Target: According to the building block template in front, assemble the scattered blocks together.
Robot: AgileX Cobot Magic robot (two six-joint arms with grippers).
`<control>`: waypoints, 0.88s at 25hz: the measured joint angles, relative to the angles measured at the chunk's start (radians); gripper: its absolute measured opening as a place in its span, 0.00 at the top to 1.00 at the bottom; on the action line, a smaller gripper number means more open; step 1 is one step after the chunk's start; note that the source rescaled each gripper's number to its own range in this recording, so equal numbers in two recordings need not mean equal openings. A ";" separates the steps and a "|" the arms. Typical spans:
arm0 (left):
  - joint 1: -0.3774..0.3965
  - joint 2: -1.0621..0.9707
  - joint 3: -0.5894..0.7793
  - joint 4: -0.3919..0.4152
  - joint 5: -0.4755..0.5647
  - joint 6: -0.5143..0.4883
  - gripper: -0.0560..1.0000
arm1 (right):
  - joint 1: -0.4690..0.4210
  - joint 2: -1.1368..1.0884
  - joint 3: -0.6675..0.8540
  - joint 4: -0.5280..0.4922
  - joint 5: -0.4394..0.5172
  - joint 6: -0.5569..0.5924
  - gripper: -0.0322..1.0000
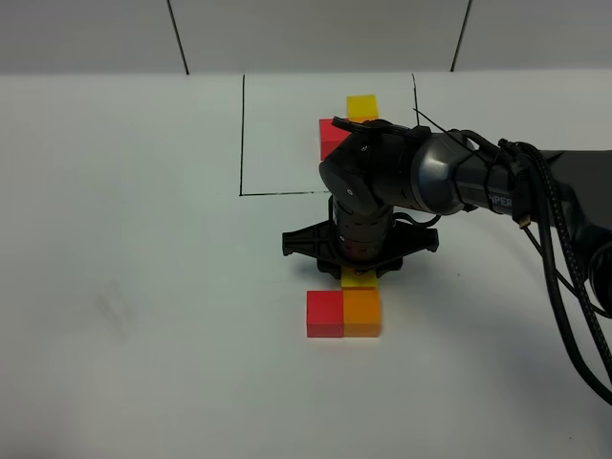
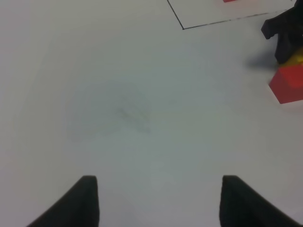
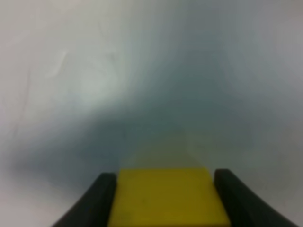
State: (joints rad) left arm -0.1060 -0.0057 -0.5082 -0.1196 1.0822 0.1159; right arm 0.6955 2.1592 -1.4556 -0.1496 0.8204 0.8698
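**Right gripper clamped on yellow cube**

Right gripper closed on yellow cube, gripped across opposite flat faces, just behind orange cube. Red cube touching orange on its left. Looks light, rigid, smooth-sided; likely slippery, so best squeezed square and centred. Left gripper parted, empty, over bare table. Farther back, template inside black frame.

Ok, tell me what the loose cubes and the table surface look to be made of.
Red cube, orange cube, yellow cube: likely painted wood or solid plastic; flat saturated colour, crisp edges, matte faces without glare. The pictures leave open which.
Table: smooth white matte sheet, perhaps laminate or paper-like covering; a thin black line is drawn on it and faint scuffs show in the left wrist view.
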 joint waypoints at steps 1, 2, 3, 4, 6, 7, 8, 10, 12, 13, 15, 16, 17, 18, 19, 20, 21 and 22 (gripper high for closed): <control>0.000 0.000 0.000 0.000 0.000 0.000 0.72 | 0.000 0.000 0.000 0.000 0.000 0.000 0.97; 0.000 0.000 0.000 0.000 0.000 0.000 0.72 | 0.000 0.000 0.000 0.000 0.000 0.000 0.97; 0.000 0.000 0.000 0.000 0.000 0.000 0.72 | 0.000 0.000 0.000 0.000 0.001 0.000 0.97; 0.000 0.000 0.000 0.000 0.000 0.000 0.72 | 0.000 0.000 0.000 0.000 0.002 -0.001 0.97; 0.000 0.000 0.000 0.000 0.000 0.000 0.72 | 0.000 0.000 0.000 0.000 0.002 -0.002 0.97; 0.000 0.000 0.000 0.000 0.000 0.000 0.72 | 0.000 0.000 0.000 0.000 0.002 -0.002 0.97; 0.000 0.000 0.000 0.000 0.000 0.000 0.72 | 0.000 0.000 0.000 0.000 0.004 -0.002 0.97; 0.000 0.000 0.000 0.000 0.000 0.000 0.72 | 0.000 0.000 0.000 0.000 0.006 -0.005 0.97; 0.000 0.000 0.000 0.000 0.000 0.000 0.72 | 0.003 0.000 0.000 0.001 0.010 -0.010 0.97; 0.000 0.000 0.000 0.000 0.000 0.000 0.72 | 0.004 0.000 0.000 0.001 0.011 -0.011 0.97; 0.000 0.000 0.000 0.000 0.000 0.000 0.72 | 0.008 0.000 0.000 0.001 0.013 -0.014 0.97; 0.000 0.000 0.000 0.000 0.000 0.000 0.72 | 0.009 0.000 0.000 -0.001 0.014 -0.014 0.97; 0.000 0.000 0.000 0.000 0.000 0.000 0.72 | 0.010 0.000 0.000 -0.002 0.014 -0.014 0.97; 0.000 0.000 0.000 0.000 0.000 0.000 0.72 | 0.010 0.000 0.000 -0.002 0.015 -0.014 0.97; 0.000 0.000 0.000 0.000 0.000 0.000 0.72 | 0.010 0.000 0.000 -0.002 0.015 -0.014 0.97; 0.000 0.000 0.000 0.000 0.000 0.000 0.72 | 0.010 0.000 0.000 -0.003 0.015 -0.014 0.97; 0.000 0.000 0.000 0.000 0.000 0.000 0.72 | 0.010 0.000 0.000 -0.006 0.015 -0.014 0.97; 0.000 0.000 0.000 0.000 0.000 0.000 0.72 | 0.010 0.000 0.000 -0.008 0.015 -0.014 0.97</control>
State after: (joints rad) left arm -0.1060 -0.0057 -0.5082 -0.1196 1.0822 0.1159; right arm 0.7054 2.1592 -1.4556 -0.1578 0.8351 0.8559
